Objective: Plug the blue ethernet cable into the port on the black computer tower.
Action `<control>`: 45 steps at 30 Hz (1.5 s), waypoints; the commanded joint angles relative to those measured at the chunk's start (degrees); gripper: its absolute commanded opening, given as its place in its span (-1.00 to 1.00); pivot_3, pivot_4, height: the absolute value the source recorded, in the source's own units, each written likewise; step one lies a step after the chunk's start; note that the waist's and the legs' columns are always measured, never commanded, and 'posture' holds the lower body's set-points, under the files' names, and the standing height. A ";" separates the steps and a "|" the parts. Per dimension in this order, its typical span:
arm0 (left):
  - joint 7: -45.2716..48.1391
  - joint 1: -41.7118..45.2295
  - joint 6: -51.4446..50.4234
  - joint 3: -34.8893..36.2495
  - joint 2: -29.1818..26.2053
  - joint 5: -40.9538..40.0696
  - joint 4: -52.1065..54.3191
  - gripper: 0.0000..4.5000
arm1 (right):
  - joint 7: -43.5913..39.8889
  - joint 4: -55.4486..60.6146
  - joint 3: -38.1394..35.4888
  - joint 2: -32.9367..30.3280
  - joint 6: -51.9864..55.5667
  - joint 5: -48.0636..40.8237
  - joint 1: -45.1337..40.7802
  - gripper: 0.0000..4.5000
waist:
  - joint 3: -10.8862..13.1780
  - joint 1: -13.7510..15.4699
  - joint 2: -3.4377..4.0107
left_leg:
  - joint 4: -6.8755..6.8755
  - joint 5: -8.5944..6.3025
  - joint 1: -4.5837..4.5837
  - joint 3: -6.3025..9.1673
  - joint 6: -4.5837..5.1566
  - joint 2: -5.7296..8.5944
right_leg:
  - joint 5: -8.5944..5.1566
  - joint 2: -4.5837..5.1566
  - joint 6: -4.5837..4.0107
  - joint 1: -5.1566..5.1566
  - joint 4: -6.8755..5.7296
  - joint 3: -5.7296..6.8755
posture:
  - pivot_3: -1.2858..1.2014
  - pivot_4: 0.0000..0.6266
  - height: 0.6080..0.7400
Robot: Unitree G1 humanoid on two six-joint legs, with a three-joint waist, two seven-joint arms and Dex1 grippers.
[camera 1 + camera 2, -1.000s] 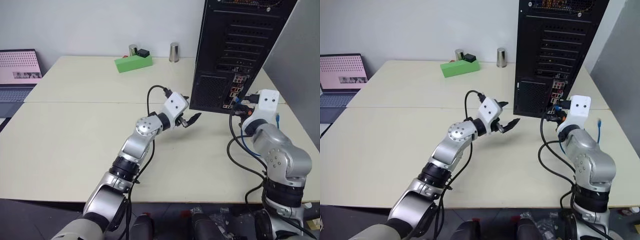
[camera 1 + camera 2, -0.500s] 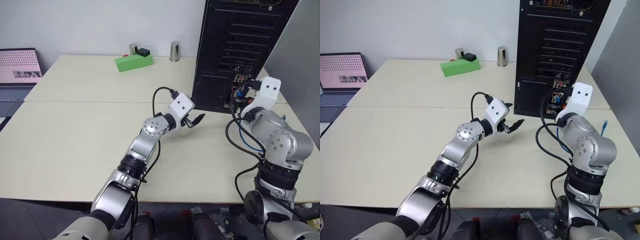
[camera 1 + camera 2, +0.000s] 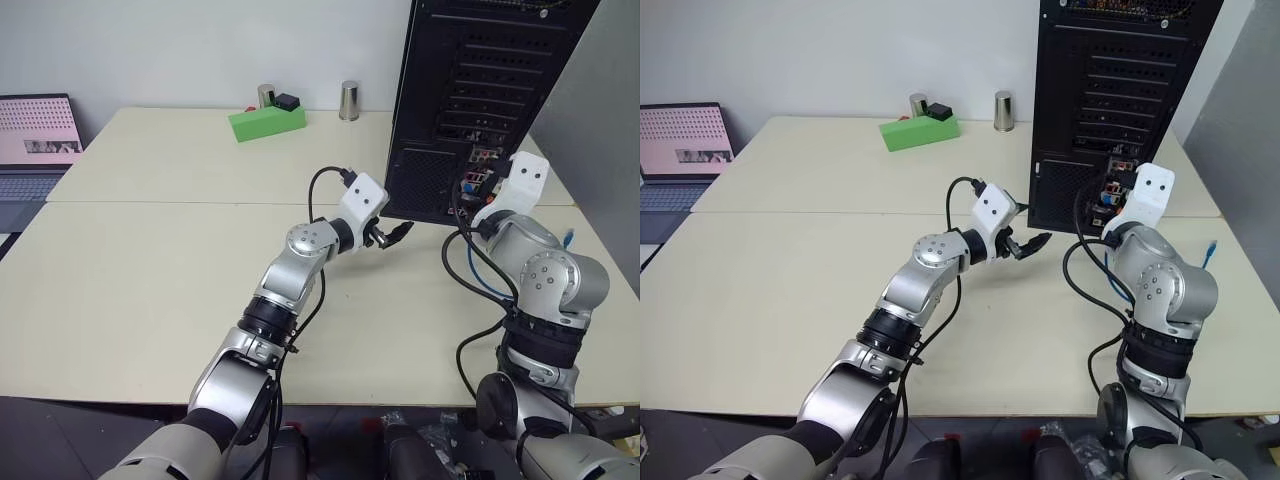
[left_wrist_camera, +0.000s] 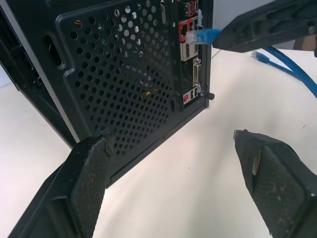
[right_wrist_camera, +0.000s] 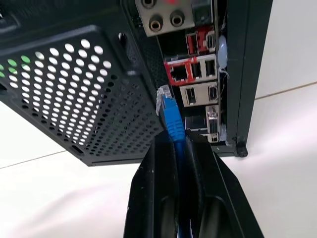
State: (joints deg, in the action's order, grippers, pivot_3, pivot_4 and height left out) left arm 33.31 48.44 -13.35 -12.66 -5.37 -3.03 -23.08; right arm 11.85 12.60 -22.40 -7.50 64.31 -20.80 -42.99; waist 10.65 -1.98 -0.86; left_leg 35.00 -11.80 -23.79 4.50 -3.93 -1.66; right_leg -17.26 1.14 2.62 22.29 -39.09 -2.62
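At centre our left gripper (image 3: 392,233) hangs spread and empty above the table (image 3: 150,260). Rightward, the black computer tower (image 3: 470,90) runs off the frame's top. Our right gripper (image 5: 181,148) pinches the blue ethernet cable (image 5: 171,116), its plug just short of the red-rimmed port (image 5: 179,73); the cable's far run is hidden.

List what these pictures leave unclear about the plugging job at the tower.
- The port: too small to pick out in the head views, where the right arm covers part of the connector panel.
- The blue ethernet cable: the right gripper hides the stretch behind the plug.
- The black computer tower: top cut off by the head views' upper edge.
- The cable's far plug: too small to read.
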 commanded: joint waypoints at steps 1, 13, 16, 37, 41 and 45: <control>0.25 1.25 0.79 0.17 0.24 0.34 1.15 0.82 | 0.21 1.13 0.54 -0.53 -1.92 0.82 -1.53 -1.00 | 0.00 0.00 0.00 | 0.00 0.00 0.00 0.00 0.00 0.00 | 0.00 0.00 0.00 0.00 0.00 0.00 | 0.03 -0.52 1.00; 0.30 0.67 0.94 -0.23 0.52 0.78 1.84 0.82 | -1.71 -0.39 3.22 -2.59 -4.34 3.56 -0.71 -1.00 | 0.00 0.00 0.00 | 0.00 0.00 0.00 0.00 0.00 0.00 | 0.00 0.00 0.00 0.00 0.00 0.00 | 0.03 -0.52 1.00; 0.40 0.56 1.08 -0.33 0.47 0.86 1.91 0.82 | -1.95 -0.98 3.52 -2.83 -5.39 4.37 -0.61 -1.00 | 0.00 0.00 0.00 | 0.00 0.00 0.00 0.00 0.00 0.00 | 0.00 0.00 0.00 0.00 0.00 0.00 | 0.03 -0.52 1.00; 0.73 0.23 1.68 -0.48 0.48 1.18 1.64 0.82 | -1.79 -0.58 3.80 -2.64 -5.91 4.99 1.30 -1.00 | 0.00 0.01 0.00 | 0.01 0.00 0.00 0.00 0.00 0.00 | 0.00 0.00 0.00 0.00 0.00 -0.01 | 0.03 -0.52 1.00; 0.76 0.08 1.72 -0.55 0.51 1.27 1.76 0.82 | -1.43 -0.33 3.58 -2.53 -6.43 5.20 1.73 -1.00 | 0.00 -0.01 0.00 | 0.01 0.00 0.00 0.00 0.00 0.00 | 0.00 0.00 0.00 0.00 0.00 0.00 | 0.03 -0.52 1.00; 0.85 -0.01 1.83 -0.55 0.55 1.44 1.70 0.82 | -1.68 0.14 3.59 -2.31 -6.27 5.13 1.42 -1.00 | 0.00 -0.01 0.00 | 0.01 0.00 -0.01 0.00 0.00 0.00 | 0.00 0.00 0.00 0.00 0.00 0.00 | 0.03 -0.52 1.00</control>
State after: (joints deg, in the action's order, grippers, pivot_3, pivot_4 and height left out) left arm 34.28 48.03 -12.93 -13.10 -5.22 -1.84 -23.08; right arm 10.16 9.53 -18.62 -9.85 59.30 -15.73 -41.07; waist 10.65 -1.99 -0.86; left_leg 35.00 -11.80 -23.80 4.50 -3.93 -1.66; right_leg -17.26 1.14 2.62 22.29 -39.09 -2.62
